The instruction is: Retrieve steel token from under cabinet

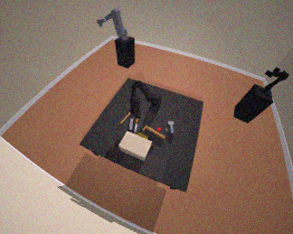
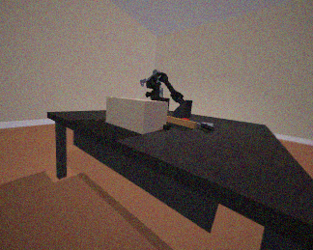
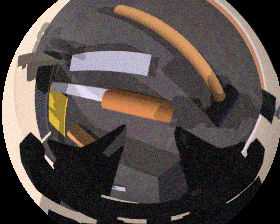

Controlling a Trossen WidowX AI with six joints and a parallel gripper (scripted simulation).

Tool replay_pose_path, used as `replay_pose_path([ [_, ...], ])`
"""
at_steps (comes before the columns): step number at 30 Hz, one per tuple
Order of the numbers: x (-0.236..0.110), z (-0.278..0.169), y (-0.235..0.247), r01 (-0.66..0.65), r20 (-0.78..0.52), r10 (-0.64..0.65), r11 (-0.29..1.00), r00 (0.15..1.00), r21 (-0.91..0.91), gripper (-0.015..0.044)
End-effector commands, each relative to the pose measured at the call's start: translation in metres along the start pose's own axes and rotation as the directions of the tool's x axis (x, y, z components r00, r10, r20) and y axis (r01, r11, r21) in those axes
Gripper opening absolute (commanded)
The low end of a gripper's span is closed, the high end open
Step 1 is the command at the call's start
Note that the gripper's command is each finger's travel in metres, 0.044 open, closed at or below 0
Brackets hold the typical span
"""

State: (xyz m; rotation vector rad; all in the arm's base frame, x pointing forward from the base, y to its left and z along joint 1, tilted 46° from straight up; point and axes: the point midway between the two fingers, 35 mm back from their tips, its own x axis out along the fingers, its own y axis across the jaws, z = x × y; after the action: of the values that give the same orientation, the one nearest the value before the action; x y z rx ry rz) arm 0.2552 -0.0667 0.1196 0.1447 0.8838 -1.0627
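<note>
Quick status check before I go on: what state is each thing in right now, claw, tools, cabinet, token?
Claw: open, empty, above the orange-handled tool.
Orange-handled tool: lying flat on the table, ungrasped.
Long curved-handle tool: lying flat, untouched.
Cabinet: upright on the table.
Token: not visible in any view.
</note>
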Motion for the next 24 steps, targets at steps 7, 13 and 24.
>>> replay_pose_path([
  [7, 0.0003, 0.0002, -0.0002, 0.005, 0.002, -0.005, 0.996, 1.000, -0.086, 0.0270],
  [13, 0.0003, 0.0001, -0.0002, 0.005, 0.002, -0.005, 0.991, 1.000, -0.133, 0.0270],
  [24, 0.0003, 0.0001, -0.0001, 0.005, 0.002, -0.005, 0.976, 1.000, -0.218, 0.0270],
])
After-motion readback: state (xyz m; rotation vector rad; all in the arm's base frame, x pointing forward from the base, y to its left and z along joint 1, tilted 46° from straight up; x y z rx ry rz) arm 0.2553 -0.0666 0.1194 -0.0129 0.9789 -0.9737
